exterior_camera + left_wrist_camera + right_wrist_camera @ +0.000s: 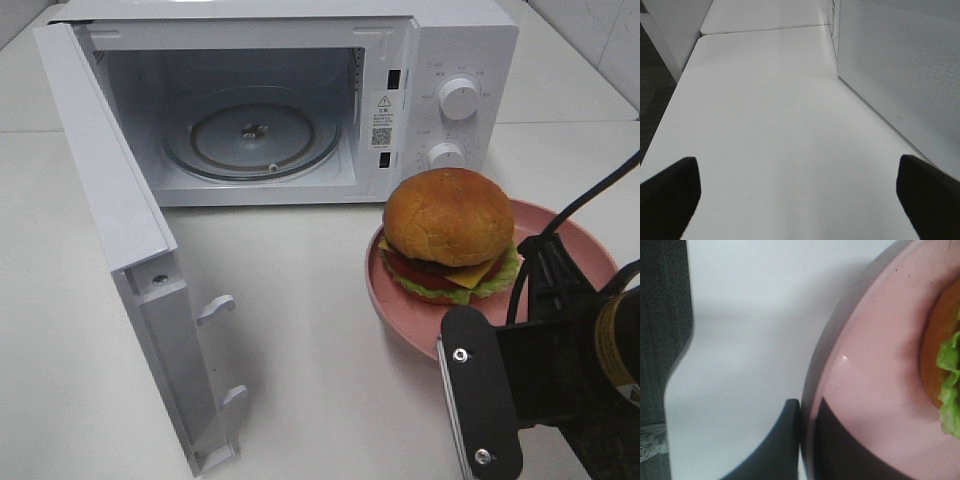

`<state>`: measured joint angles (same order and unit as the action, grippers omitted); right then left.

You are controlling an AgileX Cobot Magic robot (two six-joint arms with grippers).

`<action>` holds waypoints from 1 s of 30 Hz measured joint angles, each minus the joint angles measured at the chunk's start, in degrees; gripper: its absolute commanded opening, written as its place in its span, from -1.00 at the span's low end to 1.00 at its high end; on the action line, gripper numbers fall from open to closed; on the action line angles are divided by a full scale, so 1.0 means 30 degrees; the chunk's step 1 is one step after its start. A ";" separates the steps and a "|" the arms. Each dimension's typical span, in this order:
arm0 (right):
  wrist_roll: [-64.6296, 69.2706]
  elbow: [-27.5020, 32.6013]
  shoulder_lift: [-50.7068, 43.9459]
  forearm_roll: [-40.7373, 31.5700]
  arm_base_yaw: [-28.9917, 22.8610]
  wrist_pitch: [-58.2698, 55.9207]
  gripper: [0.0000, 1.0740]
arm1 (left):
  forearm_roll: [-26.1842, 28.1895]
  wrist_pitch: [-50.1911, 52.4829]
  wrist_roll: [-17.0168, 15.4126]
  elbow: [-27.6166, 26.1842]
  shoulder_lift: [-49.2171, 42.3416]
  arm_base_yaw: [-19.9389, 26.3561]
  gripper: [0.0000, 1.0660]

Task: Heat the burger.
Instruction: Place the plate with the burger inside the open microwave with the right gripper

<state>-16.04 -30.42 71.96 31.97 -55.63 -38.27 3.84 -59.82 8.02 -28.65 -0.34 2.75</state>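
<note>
– Just beyond my right gripper's [807, 410] jaws sits the burger [450, 232], on the pink plate [395, 305] whose rim those jaws are pinching.

– Why not take the burger itself?

– It looks soft and loosely stacked, so I'd expect a squeeze to crush or shear it. The plate is stiff, and that rim is the better hold if carried level.

– And the left gripper [797, 172]?

– Jaws spread wide, nothing between them but bare table [780, 100].

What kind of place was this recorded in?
Likely a mock kitchen counter, possibly a lab: an open white microwave on a white table, and a burger on a pink plate beside it.
</note>
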 measured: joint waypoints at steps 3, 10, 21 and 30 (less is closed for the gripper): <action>-0.1929 0.0076 0.0000 0.0134 0.0000 0.1241 -1.00 | 0.0000 0.0000 0.0000 0.0000 0.0000 0.0000 0.89; -0.3820 0.0076 0.0516 0.0267 0.0000 0.2597 -1.00 | 0.0000 0.0000 0.0000 0.0000 0.0000 0.0000 0.89; -0.5691 -0.1623 0.2674 -0.0306 0.0000 0.4354 -1.00 | 0.0000 0.0000 0.0000 0.0000 0.0000 0.0000 0.89; -0.7716 -0.3056 0.4202 -0.1738 0.0229 0.5138 -1.00 | 0.0000 0.0000 0.0000 0.0000 0.0000 0.0000 0.89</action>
<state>-39.19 -39.59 84.57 26.76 -54.95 -22.86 3.84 -59.82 8.02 -28.65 -0.34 2.75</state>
